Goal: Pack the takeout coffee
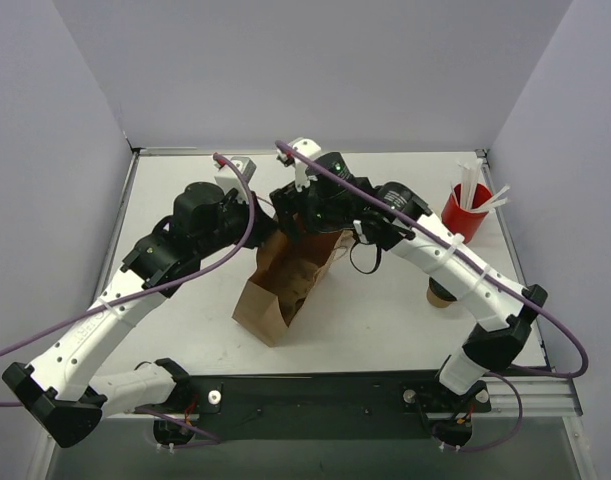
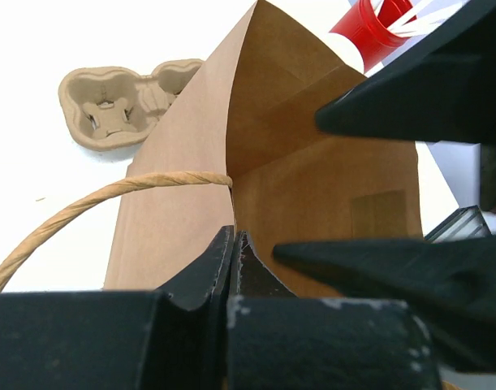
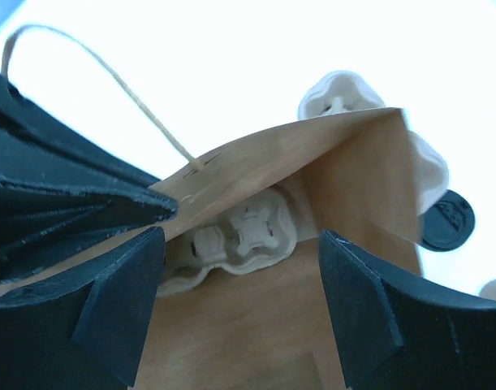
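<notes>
A brown paper bag [image 1: 277, 290] lies tilted mid-table with its mouth toward the far side. My left gripper [image 1: 268, 213] is shut on the bag's rim [image 2: 234, 244] and holds the mouth open. My right gripper [image 1: 307, 222] is open and empty at the bag's mouth [image 3: 239, 301]. A pulp cup carrier [image 3: 243, 236] lies inside the bag. Of the takeout coffee I see a tan cup with a dark lid under my right forearm, and a round black lid [image 3: 446, 219] past the bag's edge in the right wrist view; no cup under it shows.
A second pulp cup carrier [image 2: 122, 101] lies on the table beyond the bag. A red cup with white sticks [image 1: 466, 210] stands at the far right. The tan paper cup [image 1: 442, 295] sits partly hidden under my right forearm.
</notes>
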